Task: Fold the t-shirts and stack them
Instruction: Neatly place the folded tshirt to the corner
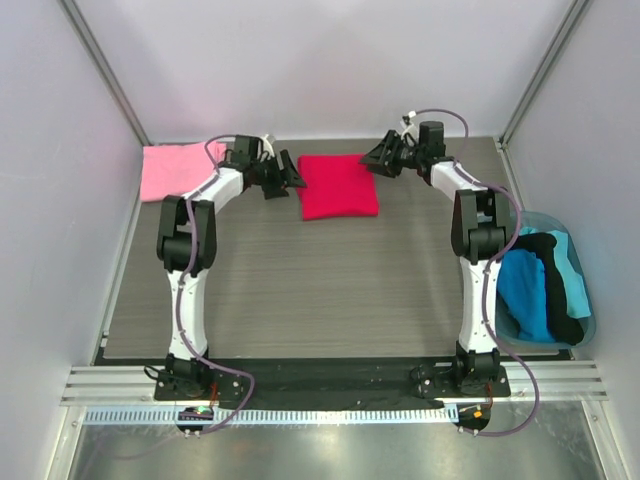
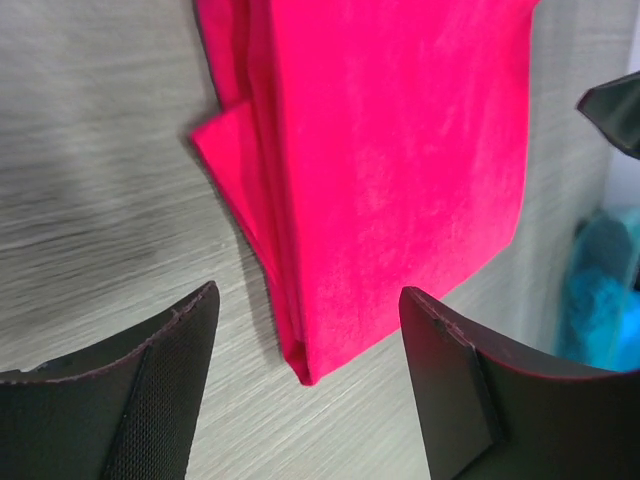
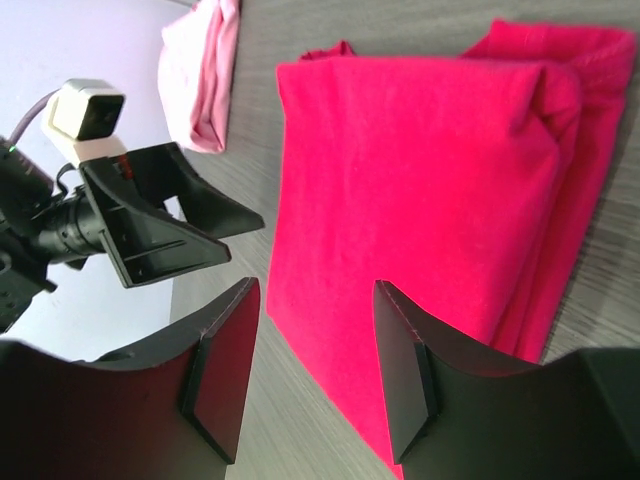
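Red t-shirt [image 1: 338, 186]: folded into a flat rectangle, lying at the far middle of the table [image 1: 320, 290].
Red t-shirt, long axis: runs left to right across the table, from one gripper toward the other, slightly skewed.
Red t-shirt, edges: the left wrist view shows stacked layers along one side, and one corner points toward that camera, between the fingers.
Pink t-shirt [image 1: 170, 170]: folded, in the far-left corner of the table, long axis also left to right; well apart from the red one.
Left gripper [image 1: 292, 172]: jaws apart, gripping nothing, just beside the left edge of the red t-shirt.
Right gripper [image 1: 372, 160]: jaws apart, gripping nothing, near the far-right corner of the red t-shirt.
Bin [image 1: 585, 300]: beside the right arm, at the right edge of the table; holds blue and black cloth.
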